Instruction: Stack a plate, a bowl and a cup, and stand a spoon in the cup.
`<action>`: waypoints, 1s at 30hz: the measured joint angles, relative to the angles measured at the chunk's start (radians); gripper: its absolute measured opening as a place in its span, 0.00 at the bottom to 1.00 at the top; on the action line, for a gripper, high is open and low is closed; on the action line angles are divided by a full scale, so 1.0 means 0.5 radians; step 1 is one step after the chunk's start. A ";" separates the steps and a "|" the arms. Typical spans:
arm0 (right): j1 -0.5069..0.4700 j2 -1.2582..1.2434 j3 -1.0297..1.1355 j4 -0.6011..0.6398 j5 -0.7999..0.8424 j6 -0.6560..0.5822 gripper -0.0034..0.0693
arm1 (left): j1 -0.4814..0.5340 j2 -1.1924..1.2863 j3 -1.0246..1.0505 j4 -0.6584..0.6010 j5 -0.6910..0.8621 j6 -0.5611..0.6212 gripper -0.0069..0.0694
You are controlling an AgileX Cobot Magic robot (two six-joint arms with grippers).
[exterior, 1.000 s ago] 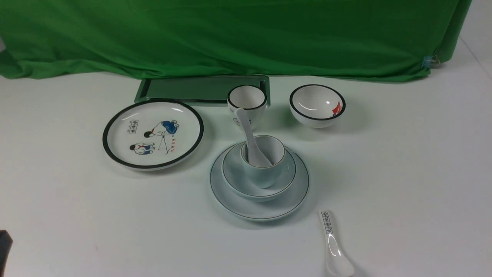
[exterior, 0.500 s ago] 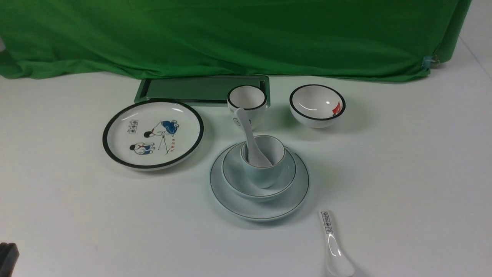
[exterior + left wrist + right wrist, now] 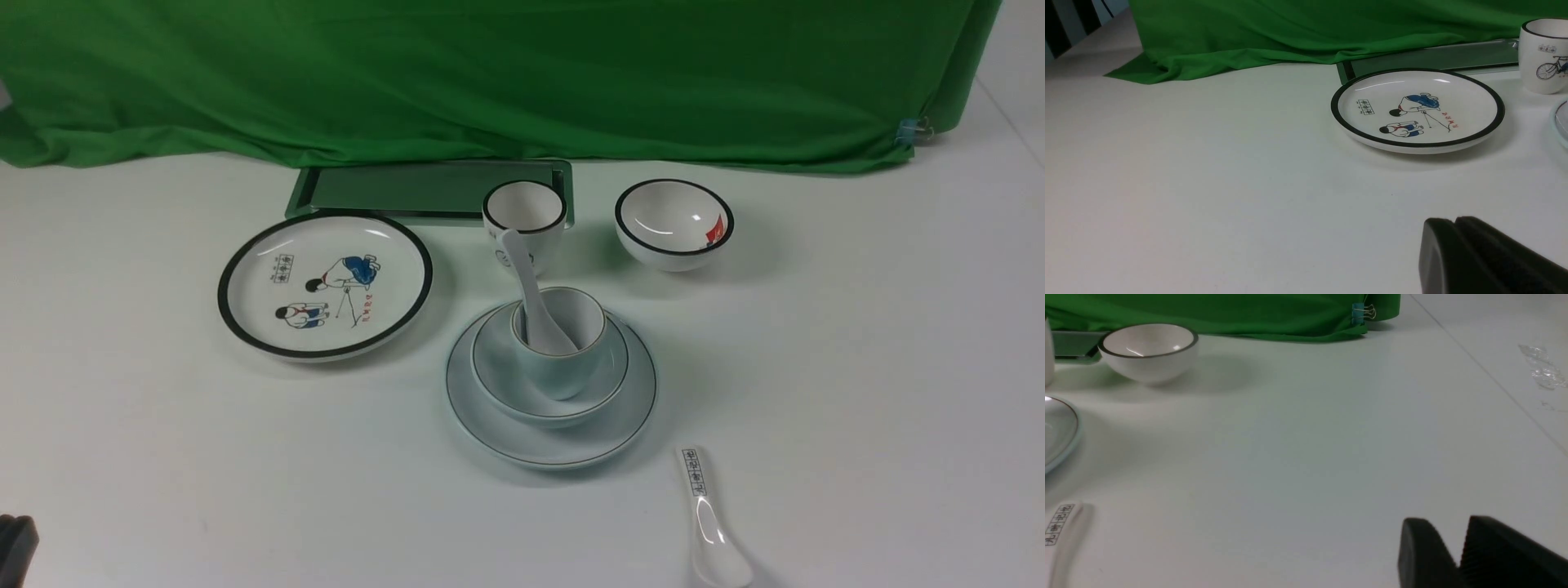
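The pale blue-grey plate [image 3: 551, 445] lies mid-table with the blue-grey bowl [image 3: 498, 380] on it and the light-blue cup [image 3: 571, 371] in the bowl. The plain white spoon [image 3: 526, 282] stands in the cup, its handle leaning toward the back left. The plate's edge also shows in the left wrist view [image 3: 1560, 126] and the right wrist view [image 3: 1059, 433]. My left gripper [image 3: 12, 545] sits at the near left corner, shut and empty [image 3: 1453, 221]. My right gripper [image 3: 1443, 520] is outside the front view, low over bare table to the right, its jaws slightly apart and empty.
A cartoon plate with a black rim [image 3: 325, 284] lies back left. A bicycle cup [image 3: 524, 214] and a black-rimmed bowl [image 3: 674, 222] stand behind the stack. A spoon with printed characters [image 3: 709, 523] lies front right. A green tray [image 3: 424, 189] and green cloth [image 3: 490, 73] are at the back.
The tip of my left gripper has drawn back lower into the near left corner of the front view. The stack and the spoon have not moved.
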 joint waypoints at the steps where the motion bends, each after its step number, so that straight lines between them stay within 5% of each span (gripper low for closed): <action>1: 0.000 0.000 0.000 0.000 0.000 0.000 0.32 | 0.000 0.000 0.000 0.000 0.000 0.002 0.05; 30: 0.000 0.000 0.000 0.000 0.000 0.000 0.38 | 0.000 0.000 0.000 0.002 0.000 0.003 0.05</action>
